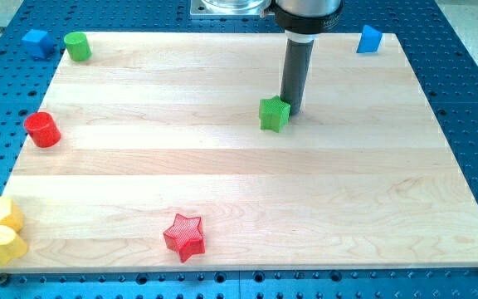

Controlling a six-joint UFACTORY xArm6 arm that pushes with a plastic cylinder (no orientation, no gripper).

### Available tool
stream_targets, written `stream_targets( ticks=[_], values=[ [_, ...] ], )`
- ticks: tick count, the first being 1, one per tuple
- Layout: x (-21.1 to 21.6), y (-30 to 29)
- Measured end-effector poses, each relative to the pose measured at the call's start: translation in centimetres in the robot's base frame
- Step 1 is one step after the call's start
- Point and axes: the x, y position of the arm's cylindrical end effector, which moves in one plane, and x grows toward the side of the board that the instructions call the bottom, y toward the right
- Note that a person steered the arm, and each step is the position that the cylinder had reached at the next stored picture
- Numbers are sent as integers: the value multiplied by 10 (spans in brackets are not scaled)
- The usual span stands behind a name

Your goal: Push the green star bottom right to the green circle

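The desk [247, 183] is pale wood with lengthwise grain stripes, set on a bright blue perforated base [471, 100]. The rod is dark grey down to my tip [293, 110]. Two greens — the star [275, 114] and the circle [77, 46]. Two blues — the cube and the triangle. Red: cylinder [42, 129], star [184, 236]. Two yellow blocks [0, 213] [2, 245].

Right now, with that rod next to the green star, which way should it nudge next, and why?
Probably toward the view's left. My tip sits at the green star's right side, and the green circle lies far off at the view's top left, so a leftward push starts closing that gap.
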Motion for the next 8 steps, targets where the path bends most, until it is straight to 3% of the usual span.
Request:
stream_targets(
  ticks=[3, 5, 6, 8],
  values=[
    [28, 1],
    [19, 74],
    [52, 82],
    [49, 1]
  ],
)
